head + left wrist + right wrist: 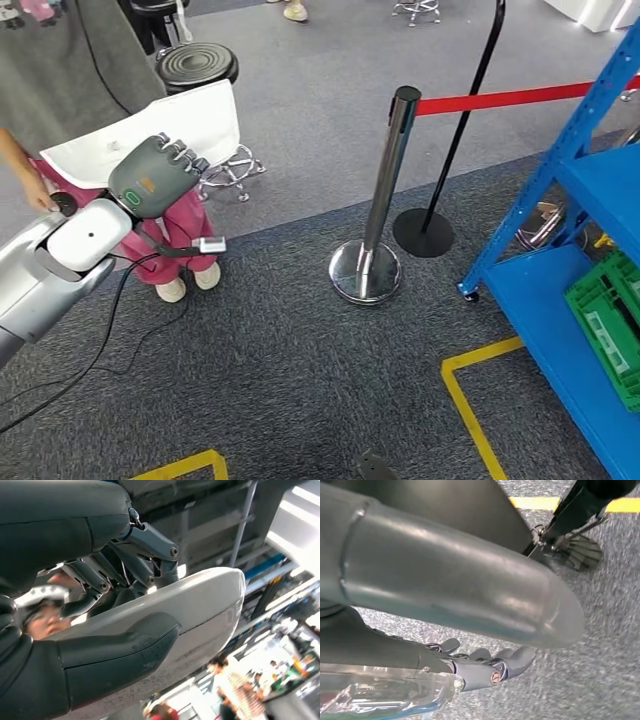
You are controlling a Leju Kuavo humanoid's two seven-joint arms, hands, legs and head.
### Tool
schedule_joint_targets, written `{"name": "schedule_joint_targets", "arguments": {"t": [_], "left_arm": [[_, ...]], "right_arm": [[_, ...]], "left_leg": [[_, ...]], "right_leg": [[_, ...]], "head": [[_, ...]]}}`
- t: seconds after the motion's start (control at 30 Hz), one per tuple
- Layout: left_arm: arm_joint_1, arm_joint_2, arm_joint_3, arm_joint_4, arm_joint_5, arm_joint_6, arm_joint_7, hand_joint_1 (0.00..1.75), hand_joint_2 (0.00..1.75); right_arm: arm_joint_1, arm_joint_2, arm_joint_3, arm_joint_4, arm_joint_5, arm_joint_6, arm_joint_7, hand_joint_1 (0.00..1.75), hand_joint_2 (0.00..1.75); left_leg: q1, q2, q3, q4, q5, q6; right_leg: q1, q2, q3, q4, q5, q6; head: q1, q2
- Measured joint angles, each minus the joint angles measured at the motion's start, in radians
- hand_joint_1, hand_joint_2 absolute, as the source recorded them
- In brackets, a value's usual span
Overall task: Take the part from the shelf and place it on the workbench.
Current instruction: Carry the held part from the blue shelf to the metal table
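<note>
Gripped in the left hand point(157, 172), closest to the head camera, a flat white moulded plastic part point(143, 133) lay tilted across the hand's back edge, its broad pale face turned upward. In the left wrist view the same white part point(203, 600) showed as a smooth curved shell, with the thick grey thumb pressed along one face and the darker fingers point(151, 545) hooked over the other, so the fingers were closed on the part. A silver forearm with a white wrist cover point(83, 235) carried the hand, and a black cable point(113, 310) trailed from it over the grey carpet point(272, 360).

Just behind the part stood a person in a grey top point(60, 60) and pink trousers point(181, 225), one hand point(34, 190) near the robot's wrist. Beyond the part sat a black round stool with a chrome base point(198, 65). Well to the part's right stood a polished chrome stanchion post point(381, 200) with a red belt point(498, 99), a black pole on a round black base point(426, 230), then the blue metal shelf point(573, 340) holding a green plastic crate point(611, 320). Yellow floor tape point(468, 400) ran before the shelf.

The right hand point(486, 667) hung above the carpet, dark fingers point(516, 657) lightly curled around nothing.
</note>
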Motion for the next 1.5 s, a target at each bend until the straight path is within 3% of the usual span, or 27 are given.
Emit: {"name": "schedule_joint_targets", "arguments": {"t": [0.03, 0.1, 0.17, 0.2, 0.27, 0.33, 0.4, 0.47, 0.5, 0.53, 0.63, 0.7, 0.73, 0.77, 0.83, 0.9, 0.97, 1.03, 1.1, 1.17, 1.2, 1.23, 1.27, 1.3, 1.37, 1.43, 1.5], "left_arm": [[0.001, 0.001, 0.003, -0.002, 0.000, 0.001, 0.000, 1.75, 1.75], [0.003, 0.001, 0.006, -0.005, 0.000, 0.002, 0.000, 1.75, 1.75], [0.010, -0.001, 0.005, -0.006, 0.000, 0.002, 0.000, 1.75, 1.75], [0.013, -0.001, 0.005, -0.006, 0.000, 0.002, 0.000, 1.75, 1.75], [0.017, -0.001, 0.005, -0.006, 0.000, 0.002, 0.000, 1.75, 1.75], [0.018, -0.002, 0.006, -0.006, 0.000, 0.003, -0.001, 1.75, 1.75], [0.019, -0.001, 0.006, -0.007, 0.000, 0.003, -0.004, 1.75, 1.75], [0.023, 0.003, 0.006, -0.007, -0.002, 0.005, -0.006, 1.75, 1.75], [0.026, 0.004, 0.007, -0.007, -0.003, 0.007, -0.006, 1.75, 1.75], [0.028, 0.005, 0.007, -0.007, -0.004, 0.009, -0.007, 1.75, 1.75], [0.031, 0.002, 0.008, -0.007, -0.007, 0.011, -0.007, 1.75, 1.75], [0.039, -0.001, 0.007, -0.007, -0.009, 0.012, -0.008, 1.75, 1.75], [0.042, -0.001, 0.007, -0.007, -0.009, 0.013, -0.009, 1.75, 1.75], [0.043, -0.001, 0.007, -0.007, -0.009, 0.014, -0.009, 1.75, 1.75], [0.041, -0.002, 0.010, -0.007, -0.009, 0.015, -0.009, 1.75, 1.75], [0.040, -0.004, 0.012, -0.007, -0.008, 0.017, -0.010, 1.75, 1.75], [0.041, -0.004, 0.014, -0.007, -0.007, 0.020, -0.014, 1.75, 1.75], [0.040, -0.003, 0.018, -0.007, -0.006, 0.023, -0.017, 1.75, 1.75], [0.039, -0.005, 0.023, -0.007, -0.005, 0.025, -0.017, 1.75, 1.75], [0.042, -0.008, 0.024, -0.007, -0.004, 0.025, -0.019, 1.75, 1.75], [0.045, -0.010, 0.024, -0.007, -0.004, 0.025, -0.020, 1.75, 1.75], [0.047, -0.010, 0.024, -0.007, -0.004, 0.025, -0.020, 1.75, 1.75], [0.047, -0.010, 0.024, -0.007, -0.004, 0.025, -0.020, 1.75, 1.75], [0.047, -0.011, 0.024, -0.007, -0.004, 0.025, -0.020, 1.75, 1.75], [0.047, -0.012, 0.025, -0.007, -0.003, 0.025, -0.020, 1.75, 1.75], [0.047, -0.011, 0.025, -0.006, -0.003, 0.025, -0.020, 1.75, 1.75], [0.048, -0.006, 0.026, -0.006, -0.003, 0.026, -0.020, 1.75, 1.75]], "right_arm": [[0.000, 0.000, 0.000, 0.000, 0.000, 0.000, 0.000, 0.00, 0.00], [0.002, 0.000, 0.000, 0.000, 0.001, 0.000, 0.000, 0.00, 0.00], [0.007, 0.000, 0.000, 0.001, 0.001, 0.000, 0.000, 0.00, 0.00], [0.008, -0.001, 0.000, 0.001, 0.001, 0.000, 0.000, 0.00, 0.00], [0.008, -0.001, 0.000, 0.001, 0.001, 0.001, 0.000, 0.00, 0.00], [0.007, -0.001, 0.000, 0.001, 0.002, 0.002, 0.000, 0.00, 0.00], [0.007, 0.000, 0.000, 0.001, 0.003, 0.004, 0.000, 0.00, 0.00], [0.006, 0.000, 0.000, 0.001, 0.004, 0.005, 0.000, 0.00, 0.00], [0.005, 0.000, 0.000, 0.000, 0.005, 0.005, 0.000, 0.00, 0.00], [0.002, 0.001, 0.000, 0.000, 0.005, 0.005, 0.000, 0.00, 0.00], [0.000, 0.002, 0.000, 0.000, 0.005, 0.001, 0.002, 0.00, 0.00], [0.003, 0.002, 0.000, 0.000, 0.005, -0.005, 0.004, 0.00, 0.00], [0.004, 0.002, 0.000, 0.000, 0.005, -0.007, 0.005, 0.00, 0.00], [0.003, 0.003, 0.000, 0.000, 0.005, -0.009, 0.006, 0.00, 0.00], [0.002, 0.004, 0.000, 0.000, 0.005, -0.010, 0.006, 0.00, 0.00], [0.002, 0.005, 0.000, 0.000, 0.005, -0.010, 0.006, 0.00, 0.00], [0.001, 0.006, 0.000, 0.000, 0.005, -0.010, 0.006, 0.00, 0.00], [-0.002, 0.008, 0.000, -0.001, 0.006, -0.010, 0.006, 0.00, 0.00], [-0.002, 0.009, 0.000, -0.001, 0.006, -0.010, 0.005, 0.00, 0.00], [0.002, 0.010, 0.000, -0.001, 0.006, -0.010, 0.006, 0.00, 0.00], [0.004, 0.010, 0.000, -0.001, 0.006, -0.010, 0.006, 0.00, 0.00], [0.005, 0.010, 0.000, -0.001, 0.006, -0.010, 0.006, 0.00, 0.00], [0.005, 0.010, 0.000, -0.001, 0.006, -0.010, 0.006, 0.00, 0.00], [0.004, 0.010, 0.000, -0.001, 0.006, -0.010, 0.006, 0.00, 0.00], [0.003, 0.010, 0.000, -0.001, 0.006, -0.010, 0.006, 0.00, 0.00], [0.003, 0.010, 0.000, -0.001, 0.006, -0.010, 0.006, 0.00, 0.00], [0.002, 0.012, 0.000, -0.001, 0.006, -0.010, 0.006, 0.00, 0.00]], "left_leg": [[0.003, -0.012, 0.002, -0.002, 0.001, 0.006], [0.007, -0.038, 0.004, -0.003, 0.000, 0.016], [0.007, -0.068, 0.005, -0.003, -0.001, 0.021], [0.007, -0.085, 0.005, -0.002, -0.001, 0.020], [0.010, -0.117, 0.007, 0.000, -0.002, 0.017], [0.012, -0.144, 0.005, 0.007, -0.005, 0.008], [0.014, -0.167, -0.002, 0.009, -0.003, -0.004], [0.020, -0.189, -0.006, 0.004, 0.003, -0.016], [0.020, -0.183, -0.010, 0.009, 0.000, -0.020], [0.018, -0.162, -0.020, 0.029, -0.014, -0.024], [0.013, -0.067, -0.107, 0.205, -0.098, -0.030], [0.015, -0.049, -0.152, 0.289, -0.117, -0.031], [0.015, -0.046, -0.146, 0.275, -0.100, -0.031], [0.015, -0.040, -0.121, 0.226, -0.070, -0.030], [0.009, 0.006, -0.047, 0.093, -0.014, -0.027], [0.001, 0.039, -0.007, 0.019, 0.002, -0.018], [-0.002, 0.019, -0.005, 0.009, -0.001, -0.005], [0.002, -0.006, -0.001, 0.005, 0.000, 0.008], [0.007, -0.030, 0.004, 0.003, 0.000, 0.018], [0.007, -0.059, 0.005, 0.003, -0.001, 0.023], [0.006, -0.076, 0.005, 0.003, -0.002, 0.024], [0.006, -0.093, 0.006, 0.003, -0.002, 0.024], [0.006, -0.109, 0.007, 0.003, -0.002, 0.024], [0.007, -0.124, 0.009, 0.004, -0.003, 0.022], [0.007, -0.151, 0.007, 0.007, -0.003, 0.014], [0.010, -0.175, 0.001, 0.007, 0.001, 0.001], [0.015, -0.187, -0.004, 0.004, 0.004, -0.011]], "right_leg": [[-0.002, 0.026, -0.012, 0.028, -0.017, 0.004], [-0.004, 0.086, -0.070, 0.149, -0.073, 0.008], [-0.004, 0.104, -0.137, 0.267, -0.110, 0.010], [-0.004, 0.106, -0.150, 0.280, -0.101, 0.010], [-0.008, 0.118, -0.120, 0.191, -0.034, 0.010], [-0.019, 0.166, -0.062, 0.062, 0.023, 0.011], [-0.023, 0.196, -0.034, 0.010, 0.033, 0.009], [-0.019, 0.176, -0.027, 0.005, 0.035, -0.002], [-0.019, 0.165, -0.024, 0.002, 0.037, -0.009], [-0.019, 0.153, -0.022, -0.001, 0.040, -0.016], [-0.014, 0.115, -0.018, -0.006, 0.039, -0.028], [-0.012, 0.085, -0.017, -0.006, 0.036, -0.030], [-0.012, 0.071, -0.016, -0.006, 0.034, -0.030], [-0.012, 0.058, -0.014, -0.006, 0.031, -0.029], [-0.007, 0.034, -0.007, -0.004, 0.023, -0.021], [0.001, 0.011, 0.001, -0.005, 0.015, -0.012], [0.004, -0.015, 0.010, -0.010, 0.009, -0.002], [-0.001, 0.013, 0.005, 0.011, -0.010, 0.009], [-0.005, 0.076, -0.045, 0.113, -0.059, 0.015], [-0.005, 0.101, -0.121, 0.249, -0.106, 0.015], [-0.004, 0.104, -0.146, 0.282, -0.105, 0.014], [-0.003, 0.106, -0.154, 0.277, -0.086, 0.012], [-0.003, 0.112, -0.141, 0.233, -0.050, 0.009], [-0.004, 0.128, -0.114, 0.162, -0.006, 0.007], [-0.010, 0.174, -0.057, 0.037, 0.046, 0.003], [-0.010, 0.189, -0.035, -0.001, 0.051, -0.001], [-0.007, 0.164, -0.032, -0.005, 0.056, -0.012]], "head": [[0.002, 0.000], [0.007, 0.000], [0.009, 0.000], [0.010, 0.000], [0.010, 0.000], [0.011, 0.000], [0.010, 0.000], [0.010, 0.000], [0.009, 0.000], [0.005, 0.000], [-0.004, 0.000], [-0.004, 0.000], [-0.004, 0.000], [-0.004, 0.000], [-0.005, 0.000], [-0.004, 0.000], [-0.003, 0.000], [0.001, 0.000], [0.006, 0.000], [0.009, 0.000], [0.010, 0.000], [0.010, 0.000], [0.010, 0.000], [0.010, 0.000], [0.010, 0.000], [0.009, 0.000], [0.009, 0.000]]}}
